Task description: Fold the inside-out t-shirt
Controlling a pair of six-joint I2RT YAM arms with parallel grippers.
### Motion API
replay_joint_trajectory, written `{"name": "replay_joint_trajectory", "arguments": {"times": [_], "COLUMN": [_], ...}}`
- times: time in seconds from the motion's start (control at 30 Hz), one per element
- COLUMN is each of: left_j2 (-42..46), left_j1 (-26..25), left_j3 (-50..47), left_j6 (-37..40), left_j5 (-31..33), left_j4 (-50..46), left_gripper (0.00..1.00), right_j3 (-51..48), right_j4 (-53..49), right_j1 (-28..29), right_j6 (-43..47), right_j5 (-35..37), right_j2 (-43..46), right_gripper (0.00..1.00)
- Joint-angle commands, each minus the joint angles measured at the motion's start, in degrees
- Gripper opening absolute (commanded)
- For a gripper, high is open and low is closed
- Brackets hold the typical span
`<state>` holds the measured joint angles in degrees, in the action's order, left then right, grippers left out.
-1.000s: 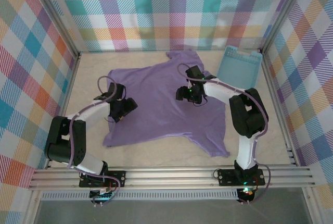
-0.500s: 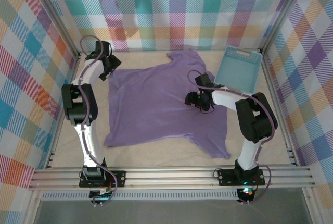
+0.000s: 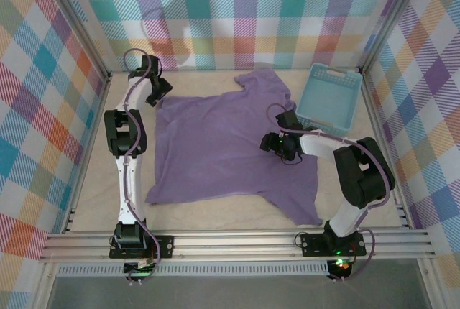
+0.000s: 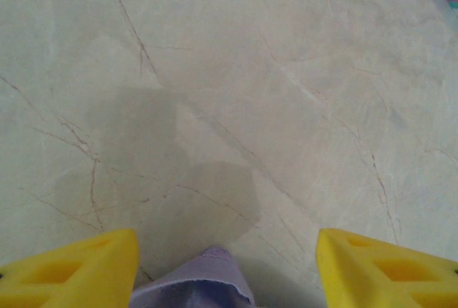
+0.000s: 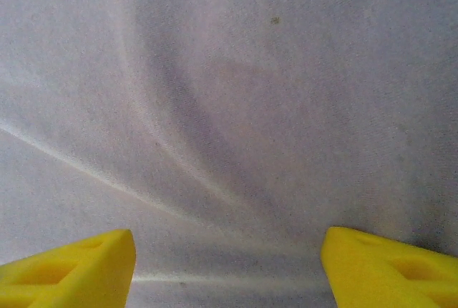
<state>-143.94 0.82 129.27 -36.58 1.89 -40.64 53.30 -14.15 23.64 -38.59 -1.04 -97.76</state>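
The left fingers point(image 4: 79, 268) stand apart, gripping nothing, with a corner of the lavender t-shirt point(image 3: 215, 144) lying between them on the marbled table point(image 4: 236, 93). The right fingers point(image 5: 71, 268) are likewise released, just over the cloth's right part. The t-shirt lies spread mid-table, near the light blue basket point(image 3: 329, 97).

Item: 1 lavender-purple short-sleeved fabric t-shirt point(image 3: 223, 147). State: unfolded, spread open and nearly flat. Location: middle of the pale marbled tabletop point(image 3: 215, 221). Pose: 1 sleeve points to the far side, 1 to the near right. Surface: plain, with soft shallow creases. Its corner tip point(image 4: 209, 281) lies on bare table.
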Motion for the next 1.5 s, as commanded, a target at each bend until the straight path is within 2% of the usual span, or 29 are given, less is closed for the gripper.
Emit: {"name": "replay_joint_trajectory", "arguments": {"times": [0.0, 0.37, 0.47, 0.6, 0.63, 0.77, 0.97, 1.07, 1.2, 1.33, 1.4, 1.47], "left_j2": [-1.08, -2.56, -3.34, -1.92, -0.8, 7.15, 31.38, 45.89, 61.29, 69.7, 72.59, 76.32], "left_j1": [-0.29, -0.82, -0.73, -0.14, -0.16, -0.03, -1.17, -5.07, -15.57, -27.21, -32.53, -36.57], "left_j3": [1.86, 2.58, 3.99, 3.76, 3.26, -2.17, -27.52, -44.49, -64.73, -79.65, -84.08, -88.56], "left_j6": [1.07, 0.72, 0.81, 0.37, 0.54, 1.07, 0.29, -1.82, -5.66, -9.47, -12.27, -15.85], "left_j5": [-2.3, -3.21, -3.08, -1.92, -1.34, 2.74, 4.67, 5.01, 7.04, 5.13, 6.93, 9.64], "left_j4": [-2.34, -3.35, -4.63, -5.41, -5.41, -3.85, 7.69, 13.53, 17.21, 19.36, 17.43, 15.18], "left_gripper": [0.62, 0.34, 0.23, 0.01, 0.0, 0.0, 0.0, 0.0, 0.0, 0.0, 0.0, 0.05], "right_j3": [-2.11, -0.43, -0.69, -1.0, -1.09, -1.43, -2.23, -2.27, -0.95, 1.52, 3.6, 5.93], "right_j4": [-7.19, -8.53, -8.74, -8.98, -9.09, -9.18, -8.57, -8.32, -9.35, -10.2, -10.93, -11.56], "right_j1": [-0.28, -0.23, -0.3, -0.2, -0.28, -0.35, -0.43, -0.44, -0.44, -0.41, -0.35, 0.32], "right_j6": [-1.21, -0.85, -0.82, -0.56, -0.44, -0.11, 0.14, 0.68, 2.24, 4.69, 6.07, 7.0], "right_j5": [1.04, 2.08, 2.61, 3.5, 3.73, 4.9, 5.32, 5.31, 4.42, 1.2, -0.69, -1.33], "right_j2": [-1.2, 0.09, 0.96, 1.65, 1.69, 1.69, 2.63, 3.68, 5.19, 7.47, 7.5, 7.03], "right_gripper": [0.71, 0.71, 0.71, 0.71, 0.71, 0.71, 0.71, 0.72, 0.72, 0.72, 0.72, 0.72]}}
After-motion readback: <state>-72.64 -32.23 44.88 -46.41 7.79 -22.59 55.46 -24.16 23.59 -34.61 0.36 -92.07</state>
